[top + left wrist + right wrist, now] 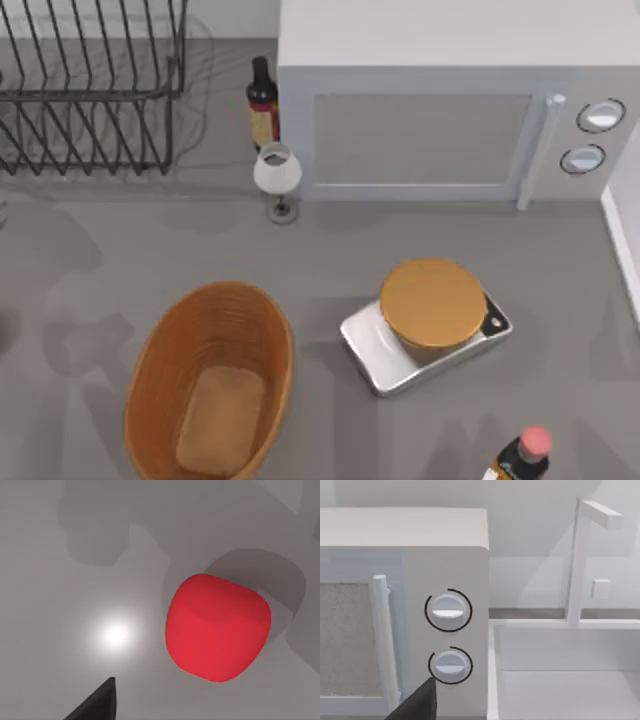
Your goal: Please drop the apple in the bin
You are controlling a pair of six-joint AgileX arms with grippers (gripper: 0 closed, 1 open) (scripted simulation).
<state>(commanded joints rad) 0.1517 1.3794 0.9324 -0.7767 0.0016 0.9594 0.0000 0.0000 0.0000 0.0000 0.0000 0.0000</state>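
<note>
Left gripper: one dark fingertip (97, 702) shows at the edge of the left wrist view, above the grey table (60, 605); whether its fingers stand apart or together cannot be told. Apple (217, 627): red, glossy, rounded, resting on the table just beside that fingertip and not touching it, with its shadow falling behind it. Right gripper: one dark fingertip (420, 702) in the right wrist view, fingers' state likewise not to be told; it faces the microwave (405, 580), white, with two round dials (448, 611) one above the other and a vertical door handle (382, 635). Beside the microwave, a white sink (565, 670) with a white tap (582, 555). Bin (210, 385): oval wicker basket, orange-brown, lighter tan bottom, at the top view's lower left, nothing in it. Golden-orange disc (432, 302) on a silver base (385, 350): right of the bin, apart from it. Pink-capped dark bottle (525, 455): lower right edge. Wine glass (277, 175) and dark wine bottle (263, 100): by the microwave's left side. Wire dish rack (90, 85): upper left.
</note>
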